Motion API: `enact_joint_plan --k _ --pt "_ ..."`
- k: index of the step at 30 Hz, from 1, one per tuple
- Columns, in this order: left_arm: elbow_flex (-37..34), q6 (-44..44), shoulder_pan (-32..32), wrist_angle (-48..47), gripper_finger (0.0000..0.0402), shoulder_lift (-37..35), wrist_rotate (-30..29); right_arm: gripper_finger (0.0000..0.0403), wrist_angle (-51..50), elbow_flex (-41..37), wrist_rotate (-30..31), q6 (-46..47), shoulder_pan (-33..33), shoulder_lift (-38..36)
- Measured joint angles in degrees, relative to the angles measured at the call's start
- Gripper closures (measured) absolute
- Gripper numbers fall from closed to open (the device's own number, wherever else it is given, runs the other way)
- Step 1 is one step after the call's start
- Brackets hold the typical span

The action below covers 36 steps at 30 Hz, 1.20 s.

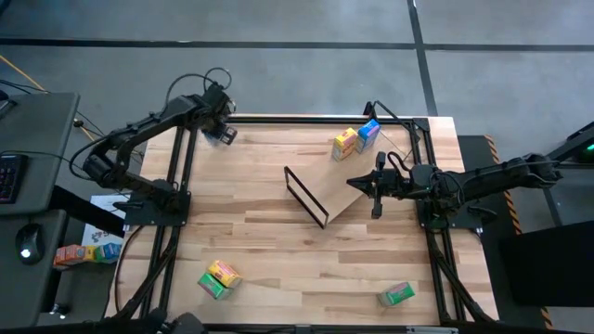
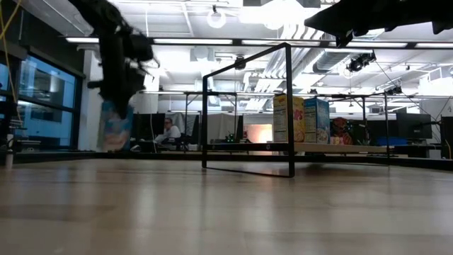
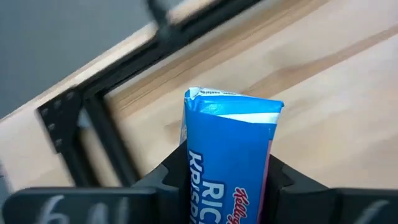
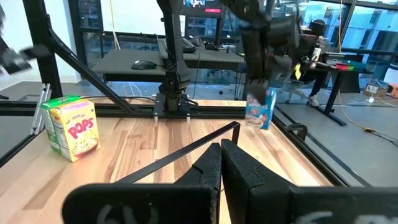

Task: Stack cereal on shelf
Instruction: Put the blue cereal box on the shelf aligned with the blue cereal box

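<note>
Wood counter (image 1: 278,269): left gripper (image 1: 223,132) at far left corner, clamped on blue cereal box (image 3: 231,155); right gripper (image 1: 376,190) shut, empty, above shelf (image 1: 339,195). Lift box straight, keep upright, carry to shelf beside two boxes (image 1: 356,139) there

floor: grey concrete (image 1: 278,56) | ceiling: white, lamps (image 2: 216,18) | furniture: desks (image 4: 143,59) | windows (image 2: 42,99)

Blue box (image 3: 230,155): in the left wrist view we lose its lower part past the picture's edge, and its lettering is cut short.
Left gripper (image 2: 117,74): in the low view we see it only as a dark smear, its fingers indistinct.
Green box (image 1: 396,294): from above, we find its print too small to read.
Person (image 2: 168,131): a tiny seated figure beyond the desk (image 2: 226,205).
</note>
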Motion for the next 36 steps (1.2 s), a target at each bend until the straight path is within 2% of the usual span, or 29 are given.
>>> enact_joint_plan --k 4,6,11,17,22,29,33,36 --pt "8.8 -2.8 -2.9 -0.3 0.0309 -2.0 4.8 0.0403 0.0 0.0 0.0 0.0 0.0 0.0" --pt "13.9 -3.4 -5.6 0.0 0.0308 -2.4 5.3 0.0403 0.0 0.0 0.0 0.0 0.0 0.0" --pt "24.3 -3.4 -17.8 2.2 0.0311 -1.6 3.5 0.0403 0.1 0.0 0.0 -0.1 0.0 0.0" --pt "28.7 -3.3 -33.8 2.9 0.0313 3.3 -3.1 0.0403 2.2 0.0 1.6 -0.6 0.0 0.0" --pt "30.0 0.4 -42.6 5.4 0.0313 11.6 -6.8 0.0403 9.5 0.0 5.7 -3.2 0.0 0.0" --pt "42.0 7.9 -46.4 8.6 0.0314 24.0 -9.6 0.0403 9.5 0.0 5.7 -3.8 0.0 0.0" --pt "48.6 8.7 -46.6 8.5 0.0314 29.5 -6.9 0.0403 9.5 0.0 5.7 -4.2 0.0 0.0" --pt "50.6 8.7 -46.6 8.0 0.0314 33.0 -3.1 0.0403 9.5 0.0 5.7 -4.5 0.0 0.0"
